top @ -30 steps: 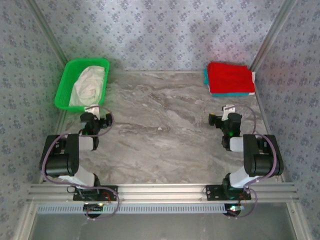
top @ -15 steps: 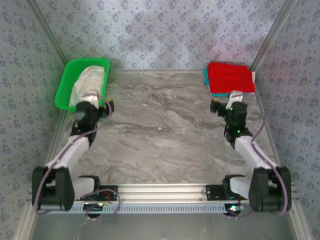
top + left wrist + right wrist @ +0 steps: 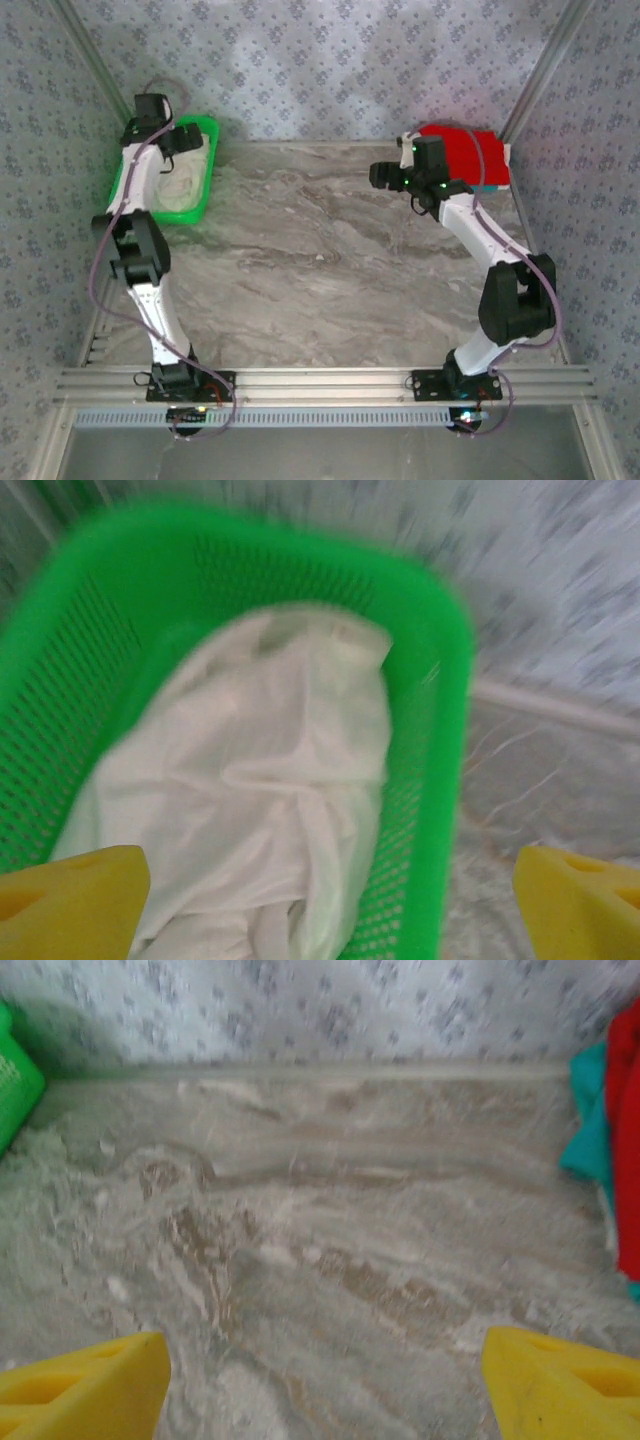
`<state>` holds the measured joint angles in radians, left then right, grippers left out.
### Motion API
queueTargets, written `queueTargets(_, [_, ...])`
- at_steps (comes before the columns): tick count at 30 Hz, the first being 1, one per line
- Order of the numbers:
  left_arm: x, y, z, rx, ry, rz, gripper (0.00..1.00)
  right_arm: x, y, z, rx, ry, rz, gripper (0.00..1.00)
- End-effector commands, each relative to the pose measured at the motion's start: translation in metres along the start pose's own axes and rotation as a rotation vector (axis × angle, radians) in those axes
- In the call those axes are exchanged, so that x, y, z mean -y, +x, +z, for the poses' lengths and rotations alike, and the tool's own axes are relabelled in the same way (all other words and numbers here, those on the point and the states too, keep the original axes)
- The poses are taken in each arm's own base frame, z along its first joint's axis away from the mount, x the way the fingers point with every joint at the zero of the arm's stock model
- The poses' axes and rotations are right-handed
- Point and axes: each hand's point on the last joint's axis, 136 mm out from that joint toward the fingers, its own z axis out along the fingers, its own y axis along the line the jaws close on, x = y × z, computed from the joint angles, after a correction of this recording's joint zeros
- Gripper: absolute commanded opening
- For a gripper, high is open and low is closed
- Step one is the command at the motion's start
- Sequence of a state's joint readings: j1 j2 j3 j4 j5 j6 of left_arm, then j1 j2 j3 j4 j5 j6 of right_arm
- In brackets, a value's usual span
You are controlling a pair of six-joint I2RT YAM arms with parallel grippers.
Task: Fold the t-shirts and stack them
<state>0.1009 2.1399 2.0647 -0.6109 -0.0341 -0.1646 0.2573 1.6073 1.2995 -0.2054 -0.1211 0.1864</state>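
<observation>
Basket (image 3: 452,740) far left: rigid green perforated plastic, holding white t-shirt (image 3: 270,800), soft, limp, crumpled. Left fingers (image 3: 70,895) hovered above, spread wide, empty. Risk: fingertip catching mesh wall or pinching several cloth layers, dragging basket along. Right fingers (image 3: 80,1385) wide, empty, over smooth marbled table (image 3: 320,1220). Folded red shirt (image 3: 480,155) atop teal shirt (image 3: 590,1145), far right corner

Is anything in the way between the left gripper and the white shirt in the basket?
No, nothing visible. The left gripper hangs open above the basket, and the white shirt lies uncovered inside it. The basket's walls stand only around the shirt's sides, not over it.
</observation>
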Motion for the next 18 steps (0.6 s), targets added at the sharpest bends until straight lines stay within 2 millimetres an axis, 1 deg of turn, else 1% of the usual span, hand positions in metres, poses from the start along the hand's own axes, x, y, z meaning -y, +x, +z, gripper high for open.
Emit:
queueTargets(1, [-0.017, 0.020, 0.008, -0.160, -0.062, 0.028, 0.95, -0.005, -0.003, -0.008, -0.022, 0.017, -0.012, 0.84])
queueTargets(3, [-0.029, 0.023, 0.029, -0.186, -0.104, 0.014, 0.95, -0.002, 0.002, -0.010, -0.028, 0.025, -0.008, 0.84])
queueTargets(6, [-0.044, 0.033, 0.064, -0.220, -0.113, -0.026, 0.96, 0.000, 0.011, -0.012, -0.037, 0.033, -0.022, 0.84])
queueTargets(9, [-0.050, 0.042, 0.090, -0.234, -0.104, -0.031, 0.91, 0.004, 0.016, -0.014, -0.051, 0.061, -0.041, 0.84])
queueTargets(11, [-0.050, 0.047, 0.103, -0.232, -0.086, -0.034, 0.83, 0.008, 0.016, -0.016, -0.053, 0.079, -0.046, 0.84])
queueTargets(13, [-0.048, 0.047, 0.112, -0.220, -0.065, -0.041, 0.71, 0.012, 0.015, -0.017, -0.050, 0.097, -0.045, 0.84])
queueTargets(14, [-0.048, 0.046, 0.115, -0.212, -0.056, -0.042, 0.61, 0.012, 0.014, -0.018, -0.047, 0.097, -0.045, 0.84])
queueTargets(15, [-0.047, 0.044, 0.117, -0.201, -0.050, -0.041, 0.46, 0.012, 0.013, -0.017, -0.047, 0.095, -0.046, 0.84])
queueTargets(16, [-0.048, 0.039, 0.116, -0.187, -0.050, -0.046, 0.27, 0.011, 0.010, -0.018, -0.041, 0.092, -0.048, 0.84])
queueTargets(17, [-0.048, 0.034, 0.111, -0.178, -0.048, -0.054, 0.13, 0.010, 0.008, -0.017, -0.039, 0.092, -0.048, 0.84])
queueTargets(18, [-0.047, 0.024, 0.102, -0.159, -0.045, -0.065, 0.01, 0.008, 0.006, -0.017, -0.040, 0.087, -0.049, 0.84])
